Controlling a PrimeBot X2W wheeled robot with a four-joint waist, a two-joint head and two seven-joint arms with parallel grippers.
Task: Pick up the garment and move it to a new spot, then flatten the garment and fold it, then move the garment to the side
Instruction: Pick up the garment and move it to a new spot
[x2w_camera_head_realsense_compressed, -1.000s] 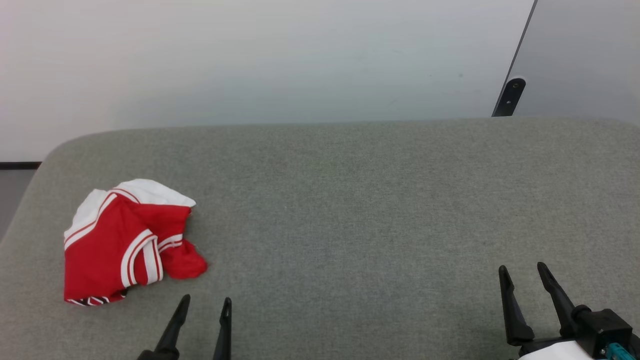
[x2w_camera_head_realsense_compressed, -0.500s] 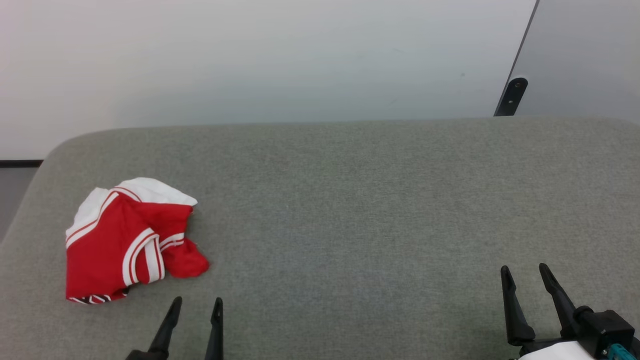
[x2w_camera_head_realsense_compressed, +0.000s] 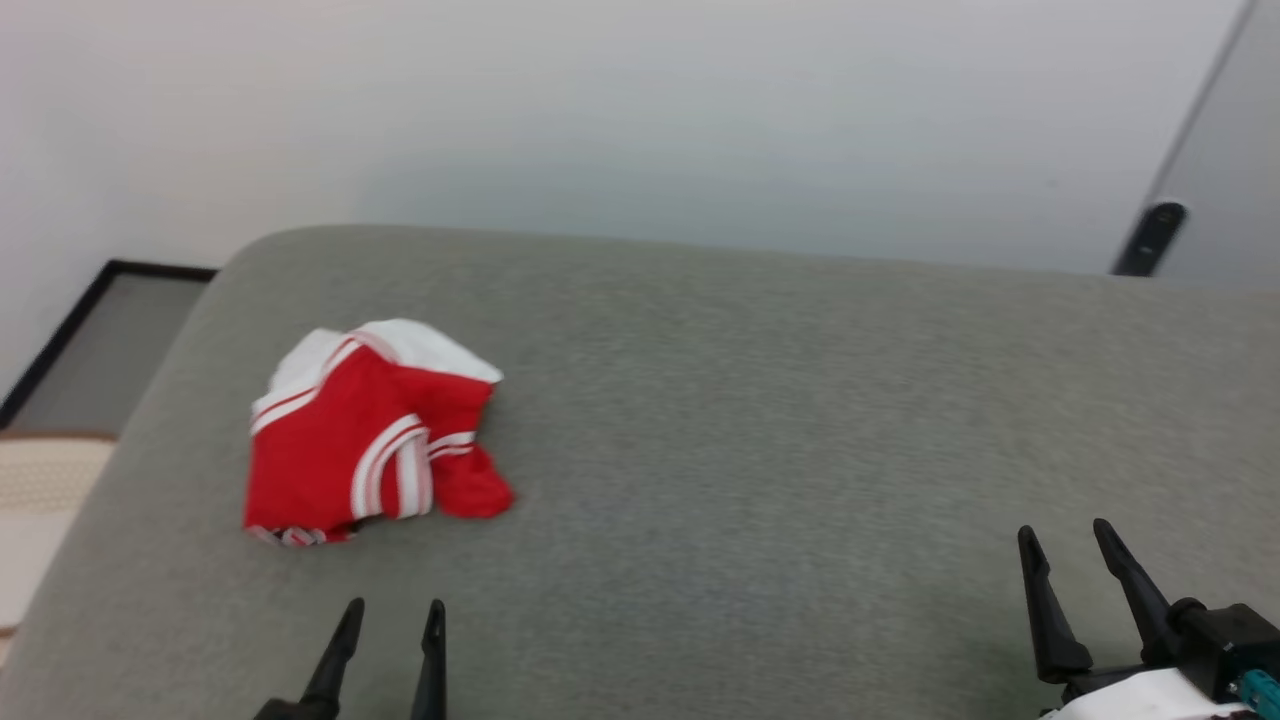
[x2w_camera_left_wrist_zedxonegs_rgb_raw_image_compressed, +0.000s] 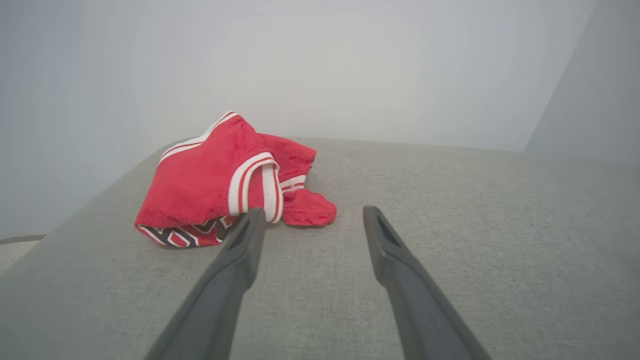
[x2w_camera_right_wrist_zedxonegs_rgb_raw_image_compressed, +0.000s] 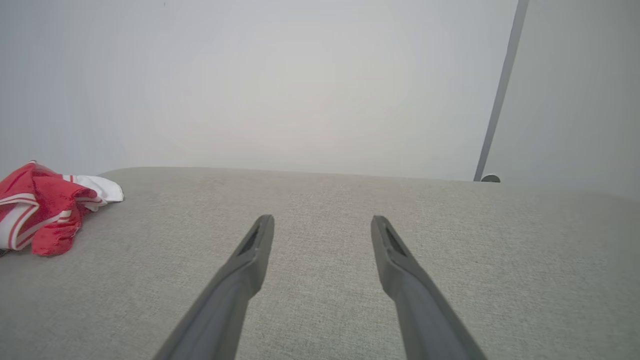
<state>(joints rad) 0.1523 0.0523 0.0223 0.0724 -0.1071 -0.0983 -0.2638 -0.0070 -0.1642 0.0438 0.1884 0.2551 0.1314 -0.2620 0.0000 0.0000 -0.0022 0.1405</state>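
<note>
Lying crumpled on grey cushion (x2w_camera_head_realsense_compressed: 760, 400), red garment (x2w_camera_head_realsense_compressed: 350, 450); white sleeves, striped trim.

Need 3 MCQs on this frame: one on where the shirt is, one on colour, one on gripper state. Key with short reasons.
1. Where does the garment lie on the grey cushion?
A. toward its left end
B. at its centre
C. at its right end

2. Besides red, the garment mostly shows:
A. blue
B. white
C. green

3. The left gripper is:
A. shut on the garment
B. shut, empty
C. open, empty

Key:
1 A, it sits well left of the middle in the head view.
2 B, white cloth shows at its far edge and in its bands.
3 C, its fingers stand apart with bare cushion between them.
</note>
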